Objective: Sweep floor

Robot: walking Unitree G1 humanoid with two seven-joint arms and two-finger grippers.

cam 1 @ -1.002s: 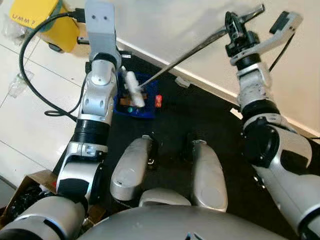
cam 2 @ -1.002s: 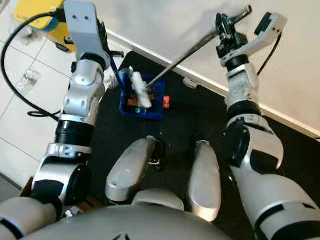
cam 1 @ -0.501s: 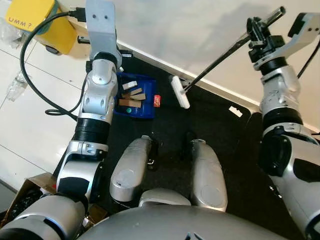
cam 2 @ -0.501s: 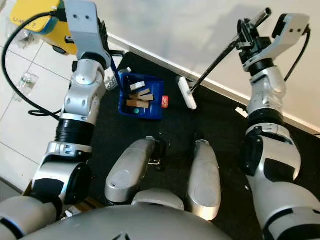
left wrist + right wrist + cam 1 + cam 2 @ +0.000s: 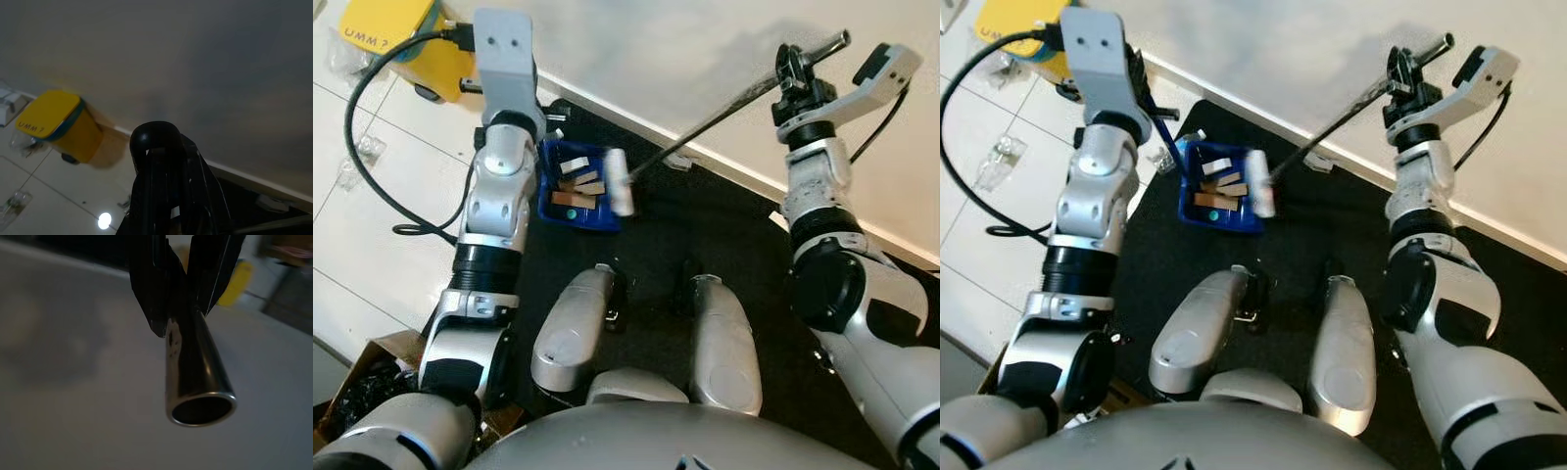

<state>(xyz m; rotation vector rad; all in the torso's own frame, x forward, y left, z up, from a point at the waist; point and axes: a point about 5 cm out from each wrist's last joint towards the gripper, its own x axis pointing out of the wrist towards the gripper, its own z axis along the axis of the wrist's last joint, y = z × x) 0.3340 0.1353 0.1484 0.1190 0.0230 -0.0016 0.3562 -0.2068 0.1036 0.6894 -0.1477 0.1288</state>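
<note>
Left eye view: right claw (image 5: pixel 790 78) clamped on broom handle (image 5: pixel 705 116), long axis slanting down-left to white head (image 5: pixel 621 182) beside blue dustpan (image 5: pixel 578 201); left claw (image 5: pixel 166 196) gripping dustpan handle (image 5: pixel 1164 130).

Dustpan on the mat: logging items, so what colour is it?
Blue; the dustpan shows best in the right eye view.

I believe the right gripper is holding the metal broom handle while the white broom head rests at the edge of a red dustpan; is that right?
Not quite: the dustpan is blue, as the left eye view shows. The right gripper does hold the metal broom handle, and the white broom head sits at the dustpan's edge.
</note>
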